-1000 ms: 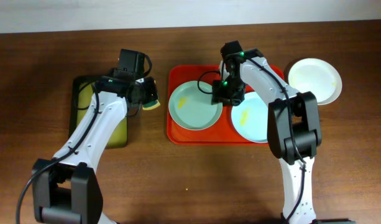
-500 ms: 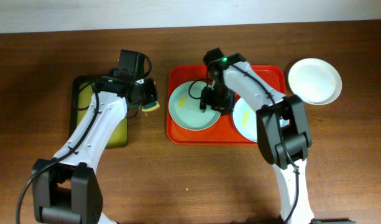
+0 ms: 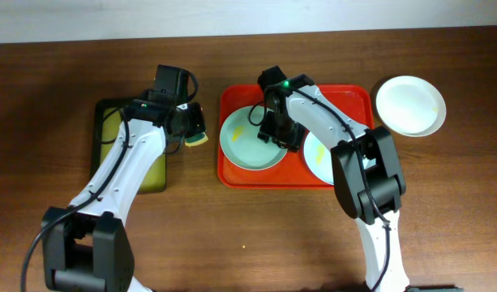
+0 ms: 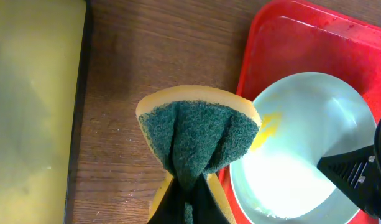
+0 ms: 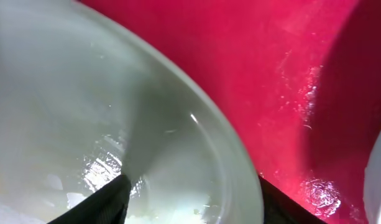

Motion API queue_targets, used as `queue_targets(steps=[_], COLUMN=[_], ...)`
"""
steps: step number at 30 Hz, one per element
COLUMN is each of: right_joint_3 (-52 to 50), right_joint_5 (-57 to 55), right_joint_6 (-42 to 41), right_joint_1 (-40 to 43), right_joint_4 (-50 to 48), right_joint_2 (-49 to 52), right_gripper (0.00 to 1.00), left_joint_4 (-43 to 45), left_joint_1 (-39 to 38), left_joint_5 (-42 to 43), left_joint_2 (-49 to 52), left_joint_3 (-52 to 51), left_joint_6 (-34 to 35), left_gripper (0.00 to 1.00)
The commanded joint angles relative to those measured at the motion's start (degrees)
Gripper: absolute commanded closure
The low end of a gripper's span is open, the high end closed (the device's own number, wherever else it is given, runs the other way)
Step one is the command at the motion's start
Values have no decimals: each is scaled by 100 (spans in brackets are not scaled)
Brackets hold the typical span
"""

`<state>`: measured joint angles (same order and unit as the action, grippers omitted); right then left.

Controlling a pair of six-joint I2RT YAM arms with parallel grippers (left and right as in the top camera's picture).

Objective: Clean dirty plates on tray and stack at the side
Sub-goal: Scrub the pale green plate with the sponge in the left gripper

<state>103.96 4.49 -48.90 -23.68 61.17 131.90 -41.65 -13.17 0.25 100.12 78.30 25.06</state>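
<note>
The brown wood-grain table (image 3: 248,235) is bordered by a white wall (image 3: 232,16). On the red tray (image 3: 357,91) the mint green plate (image 3: 240,146) and pale blue plate (image 3: 319,158) are seen, and the white plate (image 3: 409,105) is set on bare wood to the right. A sponge (image 4: 196,134) is clenched by the left gripper (image 4: 187,199), and the mint plate's rim is straddled by the spread right gripper (image 3: 274,134).

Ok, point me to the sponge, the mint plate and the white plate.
sponge (image 4: 196,140), left wrist view, green scouring face
mint plate (image 3: 242,150), overhead view, bare lower-left inside
white plate (image 3: 409,105), overhead view, its centre
</note>
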Motion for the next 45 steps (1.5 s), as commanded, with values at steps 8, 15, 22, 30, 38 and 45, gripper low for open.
queue_targets(steps=[8,15,22,30,38,45], right_joint_3=[-249,-249,140,131,131,131], right_joint_5=[-223,-66,96,605,603,584], right_joint_6=[1574,3821,3580,3220,3123,3058], right_joint_1=[280,326,492,684,684,684], right_joint_4=[22,-264,636,612,507,444], right_joint_2=[262,262,260,262,262,262], right_gripper=[96,96,59,71,96,96], left_joint_4=[46,446,927,1274,1526,1856], left_joint_1=[2,-240,-988,-1220,-1412,-1453], left_joint_5=[46,704,579,621,616,326], left_joint_2=[26,26,131,922,1325,1961], left_joint_3=[48,48,46,48,48,48], left_joint_6=[-96,-92,-90,-26,264,400], left_gripper=[100,100,100,100,100,100])
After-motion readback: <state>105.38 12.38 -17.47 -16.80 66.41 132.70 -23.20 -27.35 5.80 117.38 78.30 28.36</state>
